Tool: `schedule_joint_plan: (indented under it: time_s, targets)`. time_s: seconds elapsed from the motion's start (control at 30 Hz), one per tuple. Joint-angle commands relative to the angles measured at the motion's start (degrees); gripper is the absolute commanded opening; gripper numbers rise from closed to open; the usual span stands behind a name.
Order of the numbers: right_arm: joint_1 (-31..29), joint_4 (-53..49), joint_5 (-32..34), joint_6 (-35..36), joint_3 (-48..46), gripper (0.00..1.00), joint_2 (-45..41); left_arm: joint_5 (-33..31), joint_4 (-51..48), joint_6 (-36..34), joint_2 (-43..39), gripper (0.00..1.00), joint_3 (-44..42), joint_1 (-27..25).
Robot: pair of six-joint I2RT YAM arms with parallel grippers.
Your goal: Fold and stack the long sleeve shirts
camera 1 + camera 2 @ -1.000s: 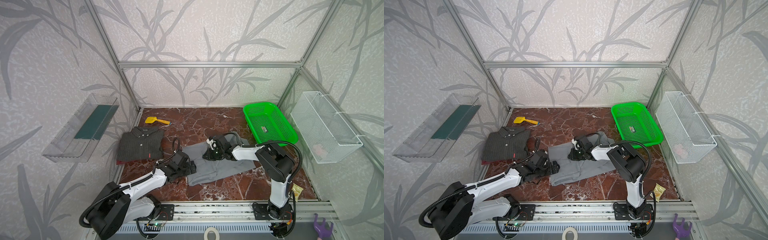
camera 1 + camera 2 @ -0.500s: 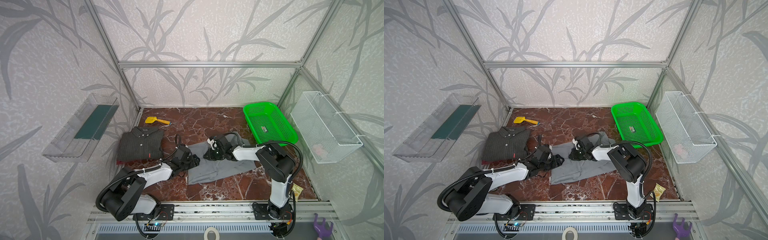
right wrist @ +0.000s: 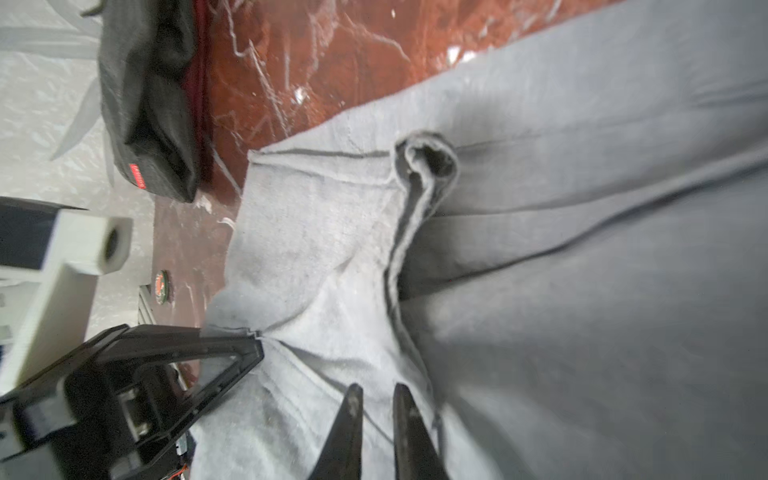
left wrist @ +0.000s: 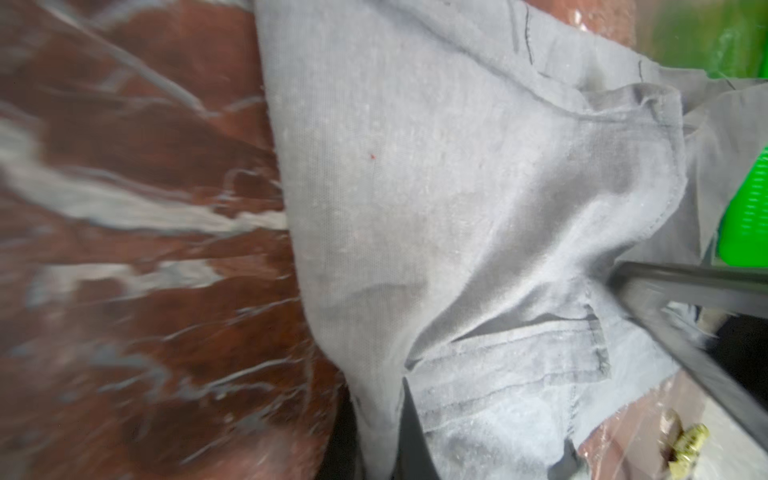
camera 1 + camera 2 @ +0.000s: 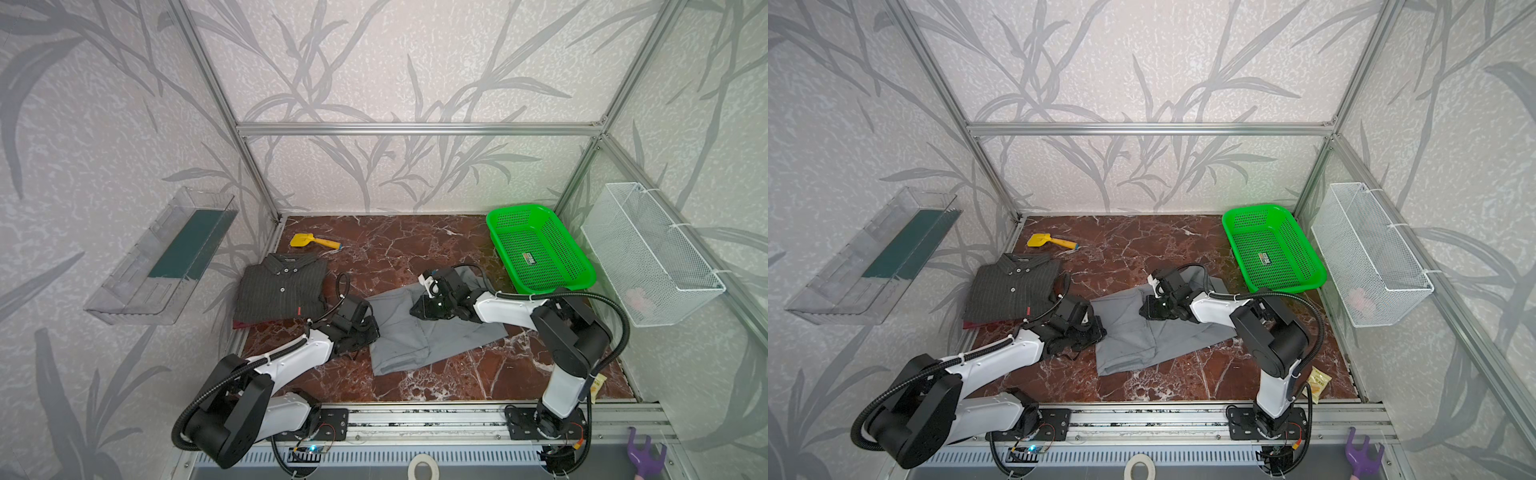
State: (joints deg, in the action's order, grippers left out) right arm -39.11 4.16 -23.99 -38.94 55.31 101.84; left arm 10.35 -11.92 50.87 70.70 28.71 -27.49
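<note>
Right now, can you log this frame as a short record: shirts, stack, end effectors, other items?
grey shirt: spread mid-table, creased, not on the stack
stack: striped shirt folded, on top of red garment, at the left
left end effector: shut on the grey shirt's edge
right end effector: over the grey shirt, jaws narrowly apart; grip unclear
other: green basket back right; yellow tool back left

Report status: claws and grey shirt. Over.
Left claw shut on grey shirt edge. Right claw narrowly parted over it, grip unclear. Pinstriped shirt folded, nothing atop.
</note>
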Motion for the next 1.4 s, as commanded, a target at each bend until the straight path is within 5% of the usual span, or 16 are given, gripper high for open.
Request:
schedule_joint_plan:
  time_s: [0.0, 0.37, 0.77, 1.03, 1.2, 1.37]
  targets:
    - [1.58, -4.96, 0.31, 1.94, 2.26, 0.22, -3.75, -4.24, -12.13, -3.45, -1.74, 0.00, 4.76, 1.45]
    - [8.26, -8.39, -3.06, 10.17, 3.75, 0.24, -2.25, -8.95, -31.58, -9.75, -5.13, 0.00, 16.29, 4.75]
    - [12.03, -12.58, 5.74, 12.13, -3.30, 0.23, -9.35, -16.32, -49.51, -19.95, 0.26, 0.00, 30.52, 5.58]
    - [12.39, -3.40, -1.22, 8.69, -2.72, 0.26, -7.13, -20.18, -51.62, -22.75, -2.67, 0.00, 33.70, 5.51]
    - [11.35, -0.90, 0.98, 2.78, 2.46, 0.44, -0.51, -18.58, -48.74, -22.91, -5.54, 0.00, 31.35, 5.43]
    - [8.39, 0.77, 5.75, -4.83, 4.88, 0.50, 4.19, -18.43, -48.49, -22.47, -4.93, 0.00, 31.02, 5.43]
